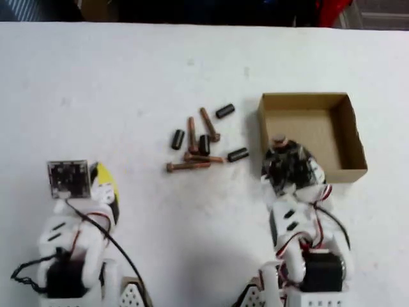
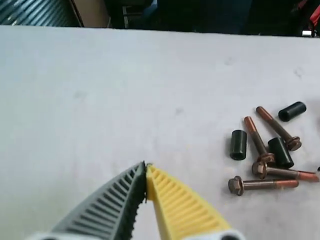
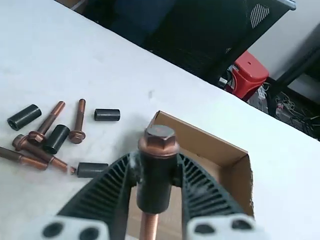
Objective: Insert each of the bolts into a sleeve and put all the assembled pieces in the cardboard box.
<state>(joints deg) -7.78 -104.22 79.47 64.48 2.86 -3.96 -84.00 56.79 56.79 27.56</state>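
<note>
Bolt (image 3: 159, 142) in sleeve (image 3: 154, 187) is squeezed in my right gripper (image 3: 156, 162), box (image 3: 235, 170) under its fingers (image 3: 205, 192). Four loose bolts (image 1: 187, 166) wait. Left gripper (image 2: 146, 170) closed, empty.

bolts (image 1: 188, 165), sleeves (image 1: 177, 139) left of cardboard box (image 1: 305, 97) | sleeved bolt (image 3: 159, 142) in right gripper (image 1: 280, 148), seemingly over box corner
</note>
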